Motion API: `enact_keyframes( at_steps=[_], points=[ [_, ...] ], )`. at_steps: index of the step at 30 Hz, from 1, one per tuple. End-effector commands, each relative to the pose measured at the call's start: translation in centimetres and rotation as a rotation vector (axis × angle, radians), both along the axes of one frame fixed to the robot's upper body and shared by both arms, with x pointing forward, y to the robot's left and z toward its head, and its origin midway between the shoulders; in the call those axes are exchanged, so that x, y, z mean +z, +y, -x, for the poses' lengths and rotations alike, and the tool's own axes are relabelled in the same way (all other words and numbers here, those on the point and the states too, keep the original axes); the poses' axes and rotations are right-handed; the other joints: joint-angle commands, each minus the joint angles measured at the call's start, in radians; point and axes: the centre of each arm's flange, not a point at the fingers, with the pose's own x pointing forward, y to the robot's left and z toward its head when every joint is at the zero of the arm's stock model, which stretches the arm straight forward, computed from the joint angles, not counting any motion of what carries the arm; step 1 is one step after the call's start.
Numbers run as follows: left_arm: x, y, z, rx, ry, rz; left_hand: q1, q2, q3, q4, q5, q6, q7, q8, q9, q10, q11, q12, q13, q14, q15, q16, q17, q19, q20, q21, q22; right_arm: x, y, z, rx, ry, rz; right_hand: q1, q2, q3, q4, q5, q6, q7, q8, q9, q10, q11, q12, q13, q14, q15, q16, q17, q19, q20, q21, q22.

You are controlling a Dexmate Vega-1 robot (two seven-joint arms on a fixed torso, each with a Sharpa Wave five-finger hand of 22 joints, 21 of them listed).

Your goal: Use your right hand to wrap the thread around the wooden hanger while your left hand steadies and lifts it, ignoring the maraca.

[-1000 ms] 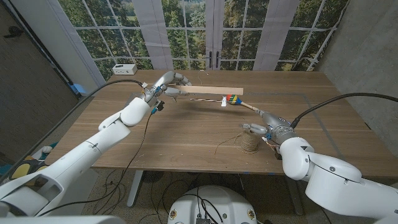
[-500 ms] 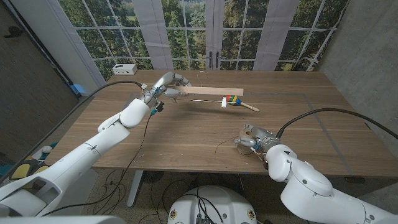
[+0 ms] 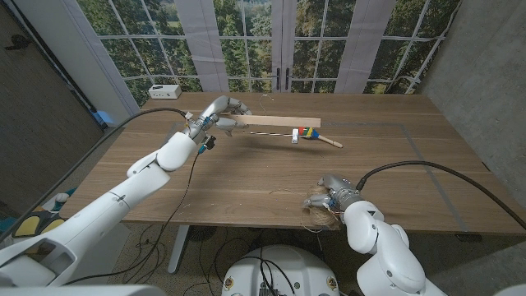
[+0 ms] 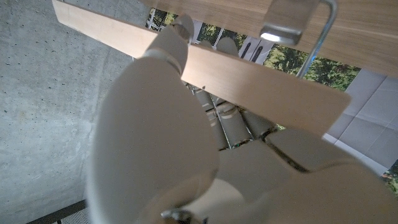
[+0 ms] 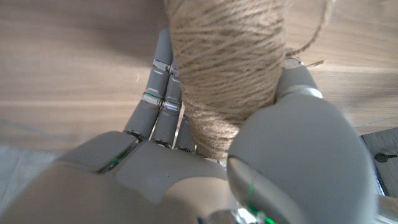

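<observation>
Near the desk's (image 3: pixel 246 177) front edge, the right hand (image 3: pixel 329 197) has its fingers closed around the spool of thread (image 5: pixel 227 68), gripping the twine bundle low and close to the robot. Toward the far left part of the desk, the left hand (image 3: pixel 220 113) pinches one end of the wooden hanger (image 3: pixel 275 121), holding its bar level and clear of the surface, metal hook (image 4: pixel 314 46) pointing up. The maraca (image 3: pixel 316 135) lies just beside the hanger's free end. The step in hand looks like carrying thread to the hanger; next, the right hand must reach across to the bar and start looping, avoiding the maraca.
</observation>
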Motion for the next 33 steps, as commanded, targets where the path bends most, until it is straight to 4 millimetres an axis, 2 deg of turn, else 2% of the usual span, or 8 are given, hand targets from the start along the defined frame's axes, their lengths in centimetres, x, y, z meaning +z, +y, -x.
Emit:
enact_keyframes(
  at_steps=[1, 8, 9, 13, 20, 33],
  points=[
    [-0.2, -0.3, 0.5, 0.001, -0.007, -0.008, 0.007, 0.148, 0.134, 0.124, 0.001, 0.022, -0.004, -0.001, 0.090, 0.009, -0.003, -0.003, 0.004, 0.205, -0.145, 0.093, 0.202, 0.004, -0.084, 0.148, 0.002, 3.8, -2.4, 4.5, -0.184, -0.884, -0.032, 0.311, 0.302, -0.019, 0.009, 0.011, 0.054, -0.038, -0.016, 0.001, 0.011, -0.010, -0.011, -0.025, 0.169, -0.238, -0.055, 0.296, 0.014, -0.119, 0.028, 0.000],
    [0.3, 0.0, 1.0, 0.015, -0.026, -0.011, 0.004, 0.148, 0.138, 0.124, -0.002, 0.024, -0.003, -0.003, 0.090, 0.011, -0.006, -0.007, 0.007, 0.207, -0.145, 0.090, 0.203, 0.002, -0.085, 0.153, -0.001, 3.6, -3.0, 4.6, -0.183, -1.004, -0.157, 0.307, 0.296, -0.035, 0.018, 0.016, 0.071, -0.040, -0.028, -0.004, 0.024, -0.006, -0.026, -0.054, 0.177, -0.237, -0.101, 0.262, 0.010, -0.118, 0.049, -0.006],
    [0.3, -0.1, 1.0, 0.016, -0.025, -0.012, 0.003, 0.148, 0.139, 0.124, -0.002, 0.025, -0.004, -0.003, 0.091, 0.011, -0.005, -0.008, 0.007, 0.207, -0.145, 0.090, 0.202, 0.002, -0.084, 0.153, -0.001, 3.5, -3.0, 4.6, -0.185, -1.018, -0.171, 0.308, 0.297, -0.037, 0.019, 0.017, 0.072, -0.041, -0.031, -0.004, 0.023, -0.018, -0.030, -0.060, 0.180, -0.237, -0.109, 0.257, 0.005, -0.119, 0.052, -0.008],
    [0.3, -0.3, 0.9, 0.020, -0.021, -0.026, 0.001, 0.148, 0.142, 0.124, -0.003, 0.026, -0.005, -0.003, 0.092, 0.011, -0.007, -0.012, 0.006, 0.207, -0.145, 0.088, 0.203, 0.002, -0.085, 0.156, -0.003, 3.4, -3.3, 4.5, -0.185, -1.082, -0.239, 0.308, 0.296, -0.041, 0.021, 0.019, 0.074, -0.048, -0.036, -0.005, 0.023, -0.016, -0.039, -0.071, 0.185, -0.237, -0.122, 0.251, -0.006, -0.119, 0.057, -0.011],
    [0.6, -0.6, 0.7, 0.020, -0.022, -0.031, -0.002, 0.147, 0.146, 0.123, -0.005, 0.028, -0.006, -0.005, 0.092, 0.015, -0.008, -0.015, 0.009, 0.209, -0.144, 0.086, 0.203, 0.000, -0.086, 0.159, -0.006, 3.7, -3.8, 3.9, -0.159, -1.187, -0.392, 0.300, 0.292, -0.054, 0.029, 0.021, 0.090, -0.063, -0.042, -0.007, 0.036, -0.031, -0.051, -0.091, 0.184, -0.236, -0.146, 0.247, -0.023, -0.116, 0.068, -0.018],
    [1.1, -0.1, 0.3, 0.044, -0.024, -0.024, -0.005, 0.147, 0.152, 0.122, -0.007, 0.028, -0.007, -0.006, 0.095, 0.020, -0.007, -0.019, 0.011, 0.210, -0.144, 0.083, 0.205, -0.002, -0.087, 0.165, -0.008, 4.5, -5.4, 2.4, -0.110, -1.208, -0.629, 0.280, 0.299, -0.073, 0.048, 0.028, 0.092, -0.063, -0.061, -0.015, 0.041, -0.050, -0.089, -0.129, 0.181, -0.233, -0.199, 0.215, -0.051, -0.107, 0.085, -0.035]
  ],
)
